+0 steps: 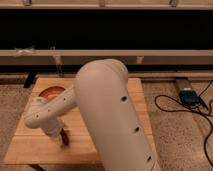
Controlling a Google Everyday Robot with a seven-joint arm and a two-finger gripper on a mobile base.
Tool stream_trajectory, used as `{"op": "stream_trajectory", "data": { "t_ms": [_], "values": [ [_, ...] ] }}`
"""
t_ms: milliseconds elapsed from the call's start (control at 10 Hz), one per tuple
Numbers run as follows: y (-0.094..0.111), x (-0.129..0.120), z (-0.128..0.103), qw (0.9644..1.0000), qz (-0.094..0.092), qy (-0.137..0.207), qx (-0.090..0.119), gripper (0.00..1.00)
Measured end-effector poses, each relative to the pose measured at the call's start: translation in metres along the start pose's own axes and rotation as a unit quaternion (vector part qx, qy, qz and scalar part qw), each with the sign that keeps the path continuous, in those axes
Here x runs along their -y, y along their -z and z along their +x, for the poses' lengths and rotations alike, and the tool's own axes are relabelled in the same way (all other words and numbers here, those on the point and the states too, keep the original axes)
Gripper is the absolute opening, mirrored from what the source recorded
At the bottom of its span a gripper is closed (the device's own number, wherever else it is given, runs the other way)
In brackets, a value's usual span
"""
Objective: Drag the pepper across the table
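Behind gripper [60, 137], orange-red bowl [50, 93] on wooden table [30, 146]; red pepper [65, 140] right at its tip, can't tell if clamped.

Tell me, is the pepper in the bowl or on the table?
Out. The pepper lies on the table near its front edge, apart from the bowl; the gripper is down at it.

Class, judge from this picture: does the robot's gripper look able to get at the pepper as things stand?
Probably yes: the gripper hangs low over the table, right beside the pepper, with nothing between them; the bowl sits farther back.
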Motion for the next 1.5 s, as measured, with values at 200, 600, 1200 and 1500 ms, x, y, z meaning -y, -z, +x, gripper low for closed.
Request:
{"op": "stream_trajectory", "data": {
  "t_ms": [200,600,1200,1500],
  "values": [
    [0.000,0.013,0.005,0.9998,-0.012,-0.013,0.000,0.26],
    [0.005,0.032,0.012,0.9993,-0.020,-0.030,0.009,0.00],
    [-0.006,0.053,0.025,0.9978,0.007,-0.037,-0.056,0.00],
    [-0.010,0.060,0.032,0.9971,-0.002,-0.048,-0.059,0.00]
  ]
}}
